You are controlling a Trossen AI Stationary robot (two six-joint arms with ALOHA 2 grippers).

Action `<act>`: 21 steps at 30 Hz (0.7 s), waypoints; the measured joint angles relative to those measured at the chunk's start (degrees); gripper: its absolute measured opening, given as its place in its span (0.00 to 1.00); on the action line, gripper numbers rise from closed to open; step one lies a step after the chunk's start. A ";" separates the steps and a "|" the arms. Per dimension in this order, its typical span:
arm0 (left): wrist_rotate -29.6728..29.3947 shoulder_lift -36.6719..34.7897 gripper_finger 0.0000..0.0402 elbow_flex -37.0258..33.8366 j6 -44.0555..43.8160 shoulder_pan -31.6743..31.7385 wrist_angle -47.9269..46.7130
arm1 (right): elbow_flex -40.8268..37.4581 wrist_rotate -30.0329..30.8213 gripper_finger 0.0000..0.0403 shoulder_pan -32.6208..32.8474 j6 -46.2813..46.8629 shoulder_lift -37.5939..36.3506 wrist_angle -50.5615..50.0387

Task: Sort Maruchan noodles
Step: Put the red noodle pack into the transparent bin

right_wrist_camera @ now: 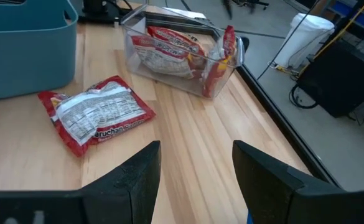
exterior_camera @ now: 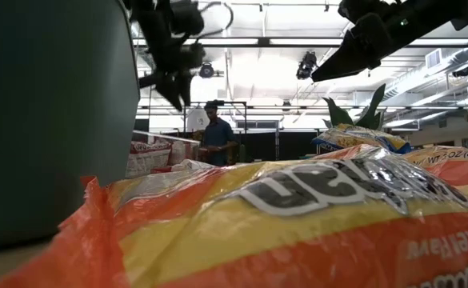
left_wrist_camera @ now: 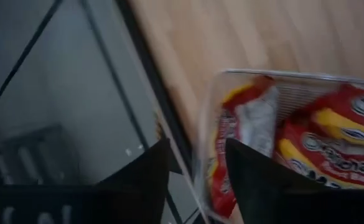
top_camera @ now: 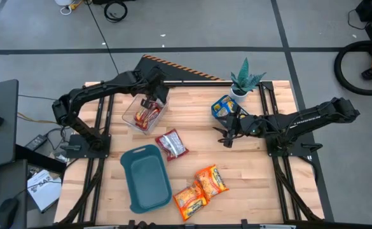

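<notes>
Two grippers, fingers apart, empty: left gripper (top_camera: 149, 102) over clear bin (top_camera: 131, 119) rim; right gripper (top_camera: 227, 135) above bare table (top_camera: 249, 172).

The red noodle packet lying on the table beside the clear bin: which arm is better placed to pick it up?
Probably the left. The right gripper is open but still, and faces the red packet at a slant, while the left gripper is moving by the clear bin and points more steeply down.
</notes>
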 joint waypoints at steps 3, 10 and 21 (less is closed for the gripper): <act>-2.02 0.02 0.46 3.95 -5.41 -2.25 -1.81 | 0.02 -0.02 0.51 -0.01 -0.04 0.00 -0.02; 8.01 0.12 0.48 5.23 -24.45 -10.21 -0.94 | 0.00 0.16 0.51 -0.42 -0.24 0.00 -0.15; 5.17 6.77 0.48 3.68 -43.62 -28.60 -1.71 | -0.92 -0.11 0.51 -0.98 -0.42 0.00 2.04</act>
